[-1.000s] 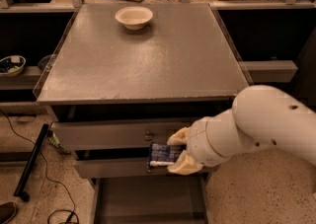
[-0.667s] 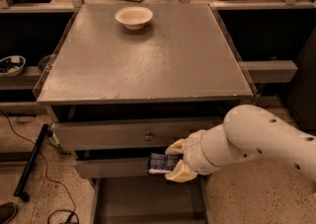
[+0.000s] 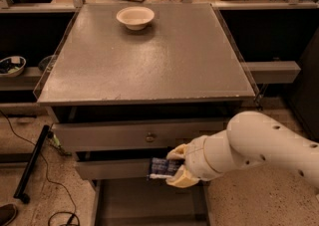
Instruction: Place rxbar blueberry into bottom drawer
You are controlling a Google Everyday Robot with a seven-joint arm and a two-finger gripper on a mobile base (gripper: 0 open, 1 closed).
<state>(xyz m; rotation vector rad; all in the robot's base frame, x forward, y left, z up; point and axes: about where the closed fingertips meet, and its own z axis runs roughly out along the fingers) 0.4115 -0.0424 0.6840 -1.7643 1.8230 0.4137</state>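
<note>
Grey cabinet (image 3: 99, 136), pincer (image 3: 172, 168) still clamps rxbar blueberry (image 3: 160, 168) — above bottom drawer (image 3: 144, 203)

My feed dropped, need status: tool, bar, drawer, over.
Tool shut on rxbar blueberry, at middle drawer front. Bottom drawer open below, bar not in yet. No obstruction seen.

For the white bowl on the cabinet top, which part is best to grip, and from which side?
Probably the rim of the white bowl, from above, one finger inside and one outside: it stands upright, mouth open upward, walls thin. The gripper is low before the drawers, shut on the rxbar blueberry.
</note>
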